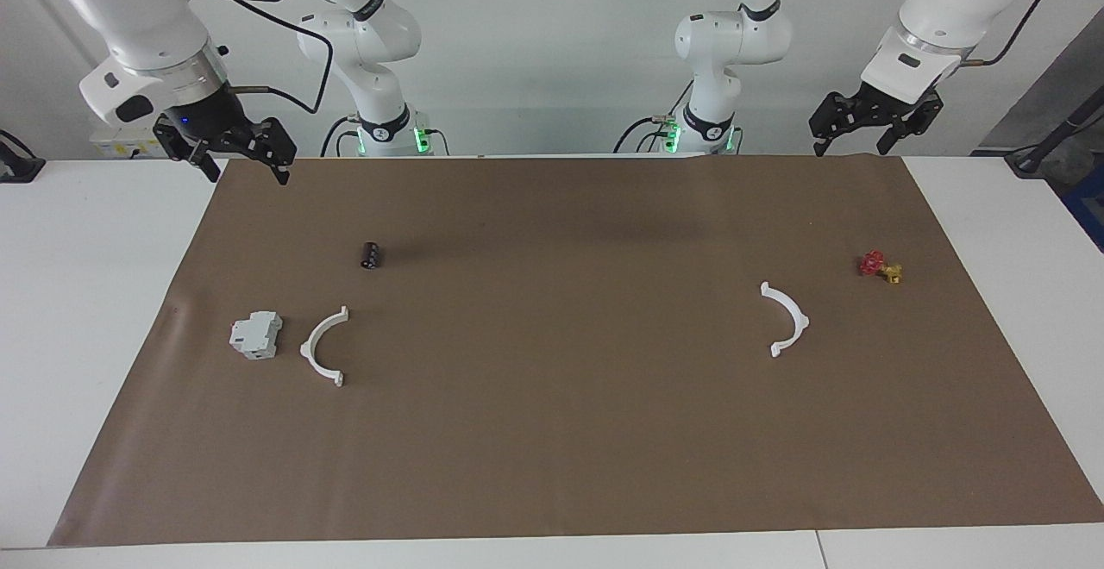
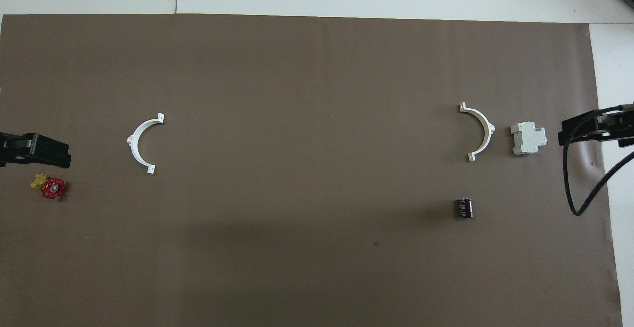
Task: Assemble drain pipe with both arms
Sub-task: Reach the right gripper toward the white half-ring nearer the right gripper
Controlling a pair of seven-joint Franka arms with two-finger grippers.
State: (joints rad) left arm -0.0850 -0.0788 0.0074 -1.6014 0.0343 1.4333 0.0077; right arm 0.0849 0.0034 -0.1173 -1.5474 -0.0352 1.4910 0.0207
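The facing view shows both arms only in part, each open tool, right (image 1: 246, 158) and left (image 1: 867, 129), raised over the surface (image 1: 552, 465) near its ends. The two half-rings (image 1: 325, 347) (image 1: 786, 319) lie well apart, one beside a grey block (image 1: 256, 334).

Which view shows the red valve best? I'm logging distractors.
The overhead view: the red valve shows its round handwheel face-on with the yellow body beside it. In the facing view the valve is smaller and seen obliquely, its wheel shape unclear.
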